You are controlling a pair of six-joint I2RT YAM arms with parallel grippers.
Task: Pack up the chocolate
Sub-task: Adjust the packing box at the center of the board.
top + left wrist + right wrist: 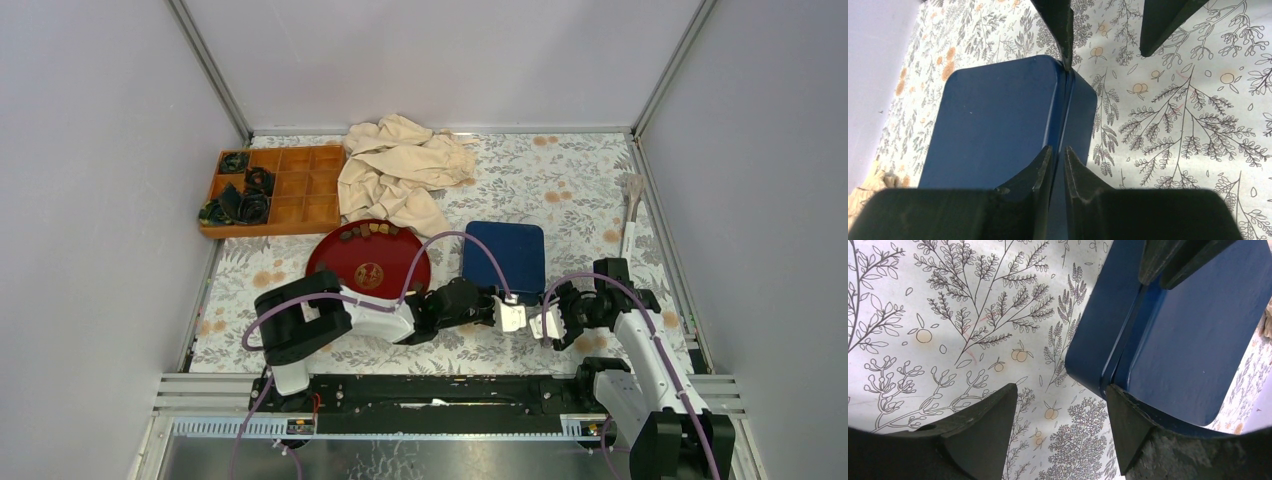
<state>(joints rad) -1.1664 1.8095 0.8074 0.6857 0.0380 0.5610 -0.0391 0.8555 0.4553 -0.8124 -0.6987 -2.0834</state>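
Observation:
Several small brown chocolate pieces lie in a row at the far rim of a red plate; they are out of both wrist views. A closed blue tin lies right of the plate, also in the left wrist view and the right wrist view. My left gripper is at the middle of the tin's near edge, jaws almost together on the lid's rim. My right gripper is open, with one finger at the tin's near corner and the other over the tablecloth.
A wooden compartment tray holding dark paper cups stands at the back left. A crumpled beige cloth lies behind the plate. A pale utensil lies by the right wall. Grey walls close in three sides.

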